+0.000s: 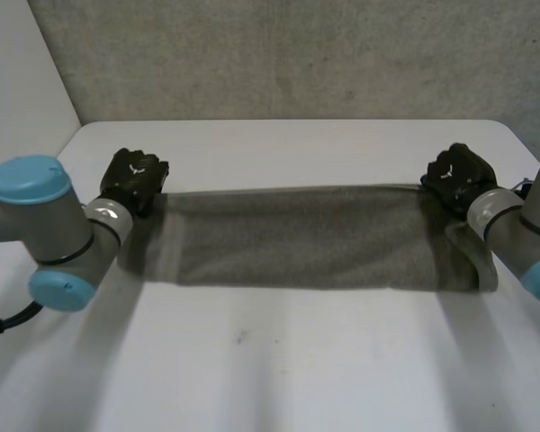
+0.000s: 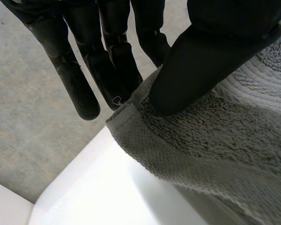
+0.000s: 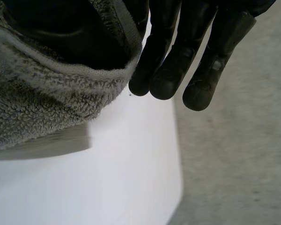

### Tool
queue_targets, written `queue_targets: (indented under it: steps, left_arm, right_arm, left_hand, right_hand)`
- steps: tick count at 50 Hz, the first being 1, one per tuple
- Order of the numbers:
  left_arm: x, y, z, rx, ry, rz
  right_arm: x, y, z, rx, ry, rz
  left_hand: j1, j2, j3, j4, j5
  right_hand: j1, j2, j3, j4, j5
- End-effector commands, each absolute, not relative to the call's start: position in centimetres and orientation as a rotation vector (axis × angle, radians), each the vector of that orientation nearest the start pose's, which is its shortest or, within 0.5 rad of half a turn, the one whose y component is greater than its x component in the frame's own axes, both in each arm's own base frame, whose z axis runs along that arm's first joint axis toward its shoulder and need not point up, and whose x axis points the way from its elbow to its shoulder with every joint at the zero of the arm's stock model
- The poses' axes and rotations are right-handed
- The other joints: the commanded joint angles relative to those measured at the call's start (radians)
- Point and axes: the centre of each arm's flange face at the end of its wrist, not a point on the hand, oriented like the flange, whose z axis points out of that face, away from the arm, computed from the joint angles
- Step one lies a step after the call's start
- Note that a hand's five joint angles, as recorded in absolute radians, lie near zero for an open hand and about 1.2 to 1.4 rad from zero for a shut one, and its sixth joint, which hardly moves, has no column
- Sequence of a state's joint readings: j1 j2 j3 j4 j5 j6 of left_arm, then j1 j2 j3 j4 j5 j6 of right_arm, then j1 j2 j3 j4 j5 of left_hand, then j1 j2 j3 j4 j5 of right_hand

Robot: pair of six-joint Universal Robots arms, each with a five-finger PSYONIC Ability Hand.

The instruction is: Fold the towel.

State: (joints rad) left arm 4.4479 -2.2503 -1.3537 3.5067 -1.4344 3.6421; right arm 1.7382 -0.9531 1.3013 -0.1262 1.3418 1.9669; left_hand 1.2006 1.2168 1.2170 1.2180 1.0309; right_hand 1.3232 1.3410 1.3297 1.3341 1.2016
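Between left hand (image 1: 135, 180) and right hand (image 1: 457, 175) stretches towel (image 1: 306, 238).

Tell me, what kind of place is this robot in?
Probably a robot lab or test room, not a home: a plain white table, grey carpet-like floor beyond it, and the robot's left hand and right hand holding a grey towel stretched between them.

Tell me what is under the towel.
Under the two held corners of the towel, pinched by the left hand and the right hand, bare white table shows. Under its middle stretch the towel covers the table, so anything lying there cannot be seen.
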Motion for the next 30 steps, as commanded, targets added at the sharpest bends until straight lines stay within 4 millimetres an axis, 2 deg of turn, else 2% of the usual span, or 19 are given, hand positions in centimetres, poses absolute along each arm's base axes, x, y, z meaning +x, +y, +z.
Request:
queue_targets:
  steps: [1,8,9,10,11,12,13,14,18,20,22,23,25,26,28,30]
  left_arm:
    - [-25.6,-40.1,13.9,0.93,2.021,-2.082]
    - [-25.9,-40.9,13.1,0.934,2.021,-2.087]
    - [-25.9,-40.8,12.8,0.941,2.026,-2.084]
    - [-25.9,-40.8,12.8,0.941,2.026,-2.084]
    - [-25.9,-40.8,12.5,0.944,2.031,-2.081]
    - [-25.9,-40.8,12.5,0.944,2.031,-2.08]
    - [-25.9,-40.8,12.3,0.947,2.033,-2.073]
    - [-25.9,-40.9,12.3,0.942,2.03,-2.072]
    - [-26.1,-40.7,12.6,0.94,2.029,-2.083]
    - [-26.2,-40.6,12.9,0.939,2.025,-2.093]
    - [-26.4,-40.6,14.1,0.931,1.995,-2.125]
    - [-26.4,-40.6,14.1,0.93,1.995,-2.125]
    - [-26.4,-40.4,16.0,0.916,1.96,-2.163]
    - [-26.4,-40.4,16.0,0.916,1.96,-2.163]
    - [-26.3,-39.9,17.4,0.907,1.935,-2.182]
    - [-26.1,-39.6,18.2,0.902,1.926,-2.192]
  right_arm:
    - [23.2,-39.5,16.1,-1.979,1.968,-2.28]
    - [23.4,-40.3,14.2,-1.99,1.984,-2.237]
    - [23.5,-40.3,13.7,-1.993,1.99,-2.223]
    - [23.5,-40.3,13.7,-1.993,1.99,-2.223]
    - [23.5,-40.4,13.2,-1.999,1.996,-2.212]
    - [23.4,-40.4,13.0,-2.0,2.005,-2.202]
    - [23.4,-40.4,13.0,-2.0,2.005,-2.202]
    - [23.5,-40.5,13.0,-2.002,2.002,-2.207]
    - [23.5,-40.8,13.5,-1.983,2.0,-2.232]
    - [23.6,-41.3,14.7,-1.958,1.979,-2.288]
    - [23.5,-41.5,15.4,-1.945,1.97,-2.316]
    - [23.5,-41.5,15.4,-1.945,1.97,-2.316]
    - [23.3,-41.8,17.5,-1.88,1.947,-2.388]
    - [23.3,-41.8,17.5,-1.88,1.947,-2.388]
    - [23.1,-41.9,18.7,-1.788,1.916,-2.407]
    - [23.0,-41.9,19.1,-1.751,1.896,-2.397]
  left_hand:
    - [0.196,0.179,0.179,0.178,0.191]
    - [0.196,0.179,0.179,0.178,0.191]
    - [0.196,0.179,0.179,0.178,0.191]
    - [0.196,0.179,0.179,0.178,0.191]
    - [-0.301,-0.317,-0.317,-0.318,-0.306]
    - [-0.306,-0.322,-0.322,-0.323,-0.311]
    - [-0.881,-0.898,-0.898,-0.899,-0.886]
    - [-1.012,-1.028,-1.029,-1.03,-1.017]
    - [-1.022,-1.039,-1.039,-1.04,-1.027]
    - [-1.022,-1.039,-1.039,-1.04,-1.027]
    - [-1.022,-1.039,-1.039,-1.04,-1.027]
    - [-1.022,-1.039,-1.039,-1.04,-1.027]
    - [-1.022,-1.039,-1.039,-1.04,-1.027]
    - [-1.022,-1.039,-1.039,-1.04,-1.027]
    - [-1.022,-1.039,-1.039,-1.04,-1.027]
    - [-1.022,-1.039,-1.039,-1.04,-1.027]
  right_hand:
    - [0.073,0.055,0.067,0.062,0.02]
    - [0.073,0.055,0.067,0.062,0.02]
    - [-0.217,-0.234,-0.223,-0.227,-0.269]
    - [-0.219,-0.237,-0.226,-0.23,-0.272]
    - [-0.748,-0.766,-0.755,-0.759,-0.801]
    - [-1.149,-1.166,-1.155,-1.16,-1.202]
    - [-1.149,-1.166,-1.155,-1.16,-1.202]
    - [-1.149,-1.166,-1.155,-1.16,-1.202]
    - [-1.149,-1.166,-1.155,-1.16,-1.202]
    - [-1.149,-1.166,-1.155,-1.16,-1.202]
    - [-1.149,-1.166,-1.155,-1.16,-1.202]
    - [-1.149,-1.166,-1.155,-1.16,-1.202]
    - [-1.149,-1.166,-1.155,-1.16,-1.202]
    - [-1.149,-1.166,-1.155,-1.16,-1.202]
    - [-1.149,-1.166,-1.155,-1.16,-1.202]
    - [-1.149,-1.166,-1.155,-1.16,-1.202]
